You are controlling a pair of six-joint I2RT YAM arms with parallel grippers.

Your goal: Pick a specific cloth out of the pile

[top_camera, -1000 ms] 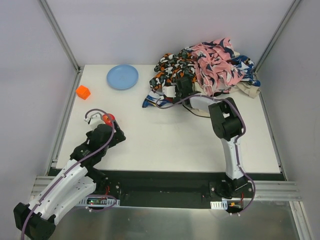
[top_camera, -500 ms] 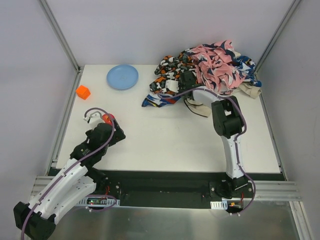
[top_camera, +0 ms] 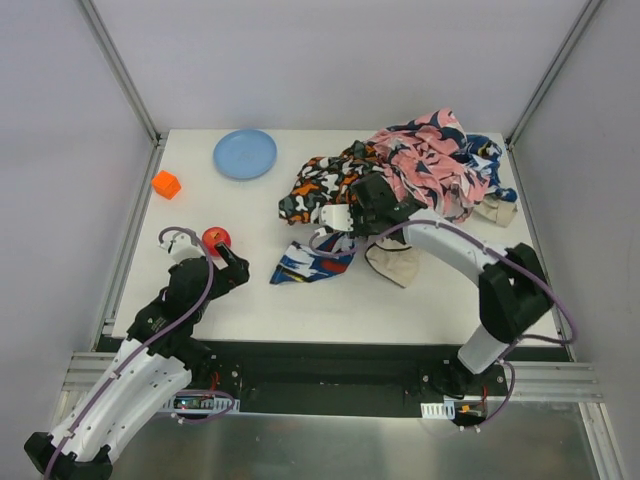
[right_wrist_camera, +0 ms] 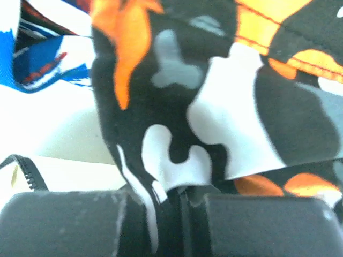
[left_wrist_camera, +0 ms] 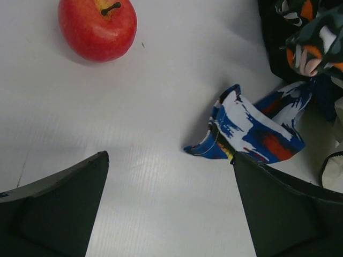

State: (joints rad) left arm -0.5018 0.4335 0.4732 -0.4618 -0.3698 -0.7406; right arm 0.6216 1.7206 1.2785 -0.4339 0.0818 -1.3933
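Right fingers [right_wrist_camera: 257, 225] pinch soft, blotchy orange-black-white cloth [right_wrist_camera: 214, 107].

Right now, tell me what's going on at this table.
The right gripper is clamped on the orange, black and white patterned cloth at the near-left edge of the heap of mixed cloths at the back of the white table. A blue, white and red patterned cloth and a beige cloth with dark trim lie loose in front of it. The left gripper hangs open over bare table near a red apple, holding nothing. No plain black cloth shows clearly.
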